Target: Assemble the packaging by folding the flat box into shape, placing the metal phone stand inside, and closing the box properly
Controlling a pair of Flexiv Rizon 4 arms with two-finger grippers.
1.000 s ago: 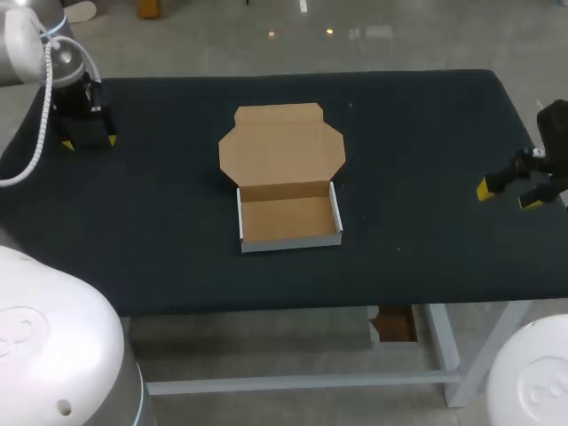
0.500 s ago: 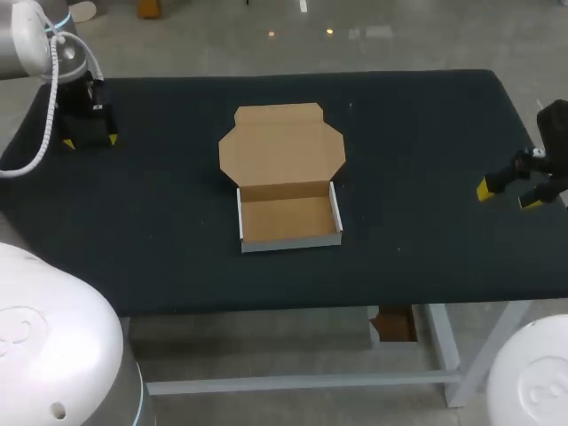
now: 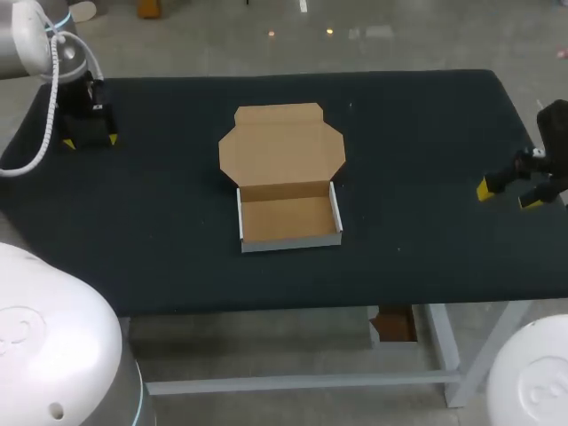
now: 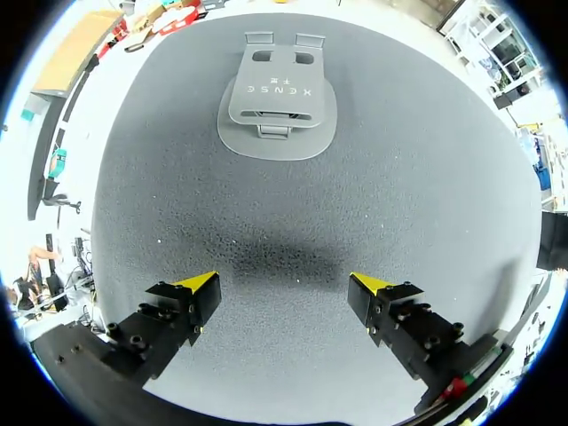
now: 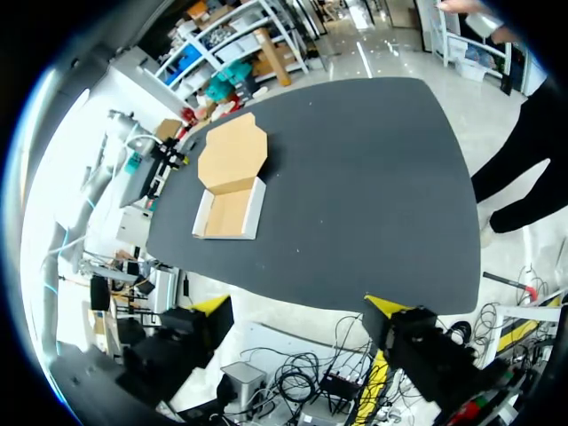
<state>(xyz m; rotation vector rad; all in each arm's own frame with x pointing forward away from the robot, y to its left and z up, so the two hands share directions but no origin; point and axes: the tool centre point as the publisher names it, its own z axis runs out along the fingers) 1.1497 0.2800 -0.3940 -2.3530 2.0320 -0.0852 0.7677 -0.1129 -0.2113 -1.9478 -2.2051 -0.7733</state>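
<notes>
Left tool [image 4: 286, 284] was spread, hanging over bare worktop [image 3: 426, 160] at the far-left corner. Metal phone stand [image 4: 277, 102] lay on the worktop straight ahead of the fingers, apart from them, untouched. Right tool [image 3: 506, 196] was spread too, at the worktop's right edge. Box [image 3: 288, 217] sat mid-worktop, well apart from both tools. Its tray was folded up with side walls standing, and the lid flap lay open and flat toward the far edge. Stand was not in the box.

A black-topped table [image 3: 426, 133] on white legs.
</notes>
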